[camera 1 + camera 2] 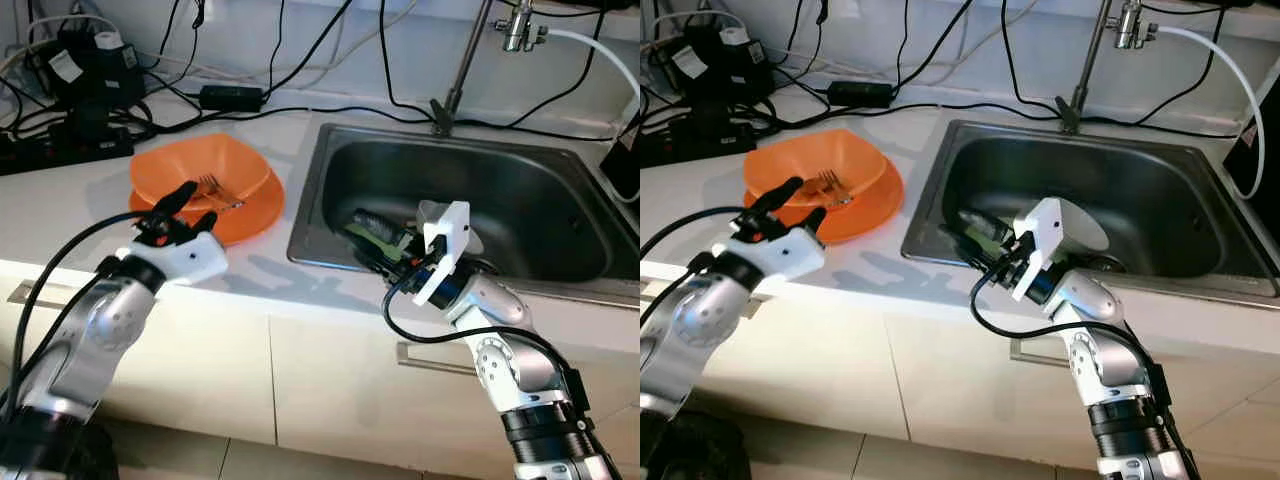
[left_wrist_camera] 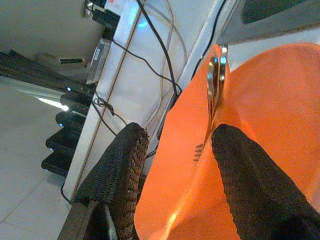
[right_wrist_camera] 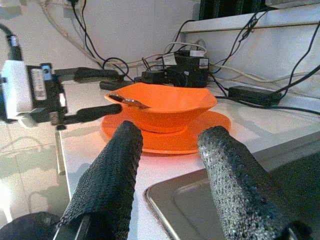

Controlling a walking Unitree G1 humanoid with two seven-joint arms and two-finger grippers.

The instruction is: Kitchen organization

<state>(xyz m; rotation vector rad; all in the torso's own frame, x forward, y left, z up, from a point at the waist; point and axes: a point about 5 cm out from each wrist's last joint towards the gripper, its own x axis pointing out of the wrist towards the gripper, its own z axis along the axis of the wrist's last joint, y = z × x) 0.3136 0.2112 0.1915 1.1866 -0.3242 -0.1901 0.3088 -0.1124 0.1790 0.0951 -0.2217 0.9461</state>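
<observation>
Counter (image 1: pixel 260 265): white, with a steel sink (image 1: pixel 560 160) set into it on the robot's right.

Orange bowl (image 1: pixel 205 170): sits on an orange plate (image 1: pixel 255 215) on the counter, just left of the sink. A metal fork (image 1: pixel 212 188) lies in the bowl, its handle resting over the near rim.

Left tool (image 1: pixel 185 208): at the near edge of the plate, fingers spread, one on each side of the bowl's rim by the fork handle; holds nothing. In the left wrist view the fingers (image 2: pixel 250 185) flank the orange rim.

Right tool (image 1: pixel 985 250): at the sink's front left corner, fingers spread and empty, pointing toward the bowl. A dark greenish item (image 1: pixel 375 228) lies in the sink just beside it; what it is cannot be told.

Back of counter: black power adapters (image 1: pixel 85 70) and tangled cables (image 1: pixel 300 60) along the wall. Faucet (image 1: pixel 520 30) above the sink's rear edge.
</observation>
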